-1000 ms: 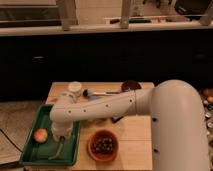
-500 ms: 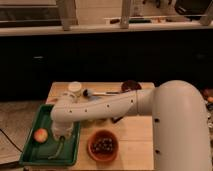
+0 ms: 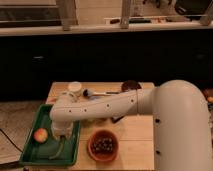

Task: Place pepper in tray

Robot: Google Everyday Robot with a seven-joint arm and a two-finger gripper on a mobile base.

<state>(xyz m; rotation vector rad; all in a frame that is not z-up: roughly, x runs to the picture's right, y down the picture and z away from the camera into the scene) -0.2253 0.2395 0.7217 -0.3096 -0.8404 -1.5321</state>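
– Hovering low over the tray (image 3: 46, 162), that's the gripper (image 3: 62, 134), hanging straight down from the end of the arm (image 3: 100, 106). Open or closed? I cannot tell from this angle.

– And the pepper?

– The pepper (image 3: 58, 149) is inside the tray, just below the gripper and on the near side of it. Its long axis runs on a slant, the upper end close under the gripper, the lower end pointing toward the tray's front left corner. Whether that upper end is touching the gripper is hidden.

– So what does the next move turn on?

– On that one gap, I'd say. If it's held, a release drops it onto the tray floor; if it's loose, the gripper only needs to lift clear, straight up.

– Head count?

– One arm, one gripper, one pepper, one tray. One round orange fruit (image 3: 41, 134) in the tray, left of the gripper. On the table (image 3: 135, 140): one orange bowl (image 3: 90, 148) just right of the tray, one white cup (image 3: 75, 87) and one dark bowl (image 3: 131, 86) at the back.
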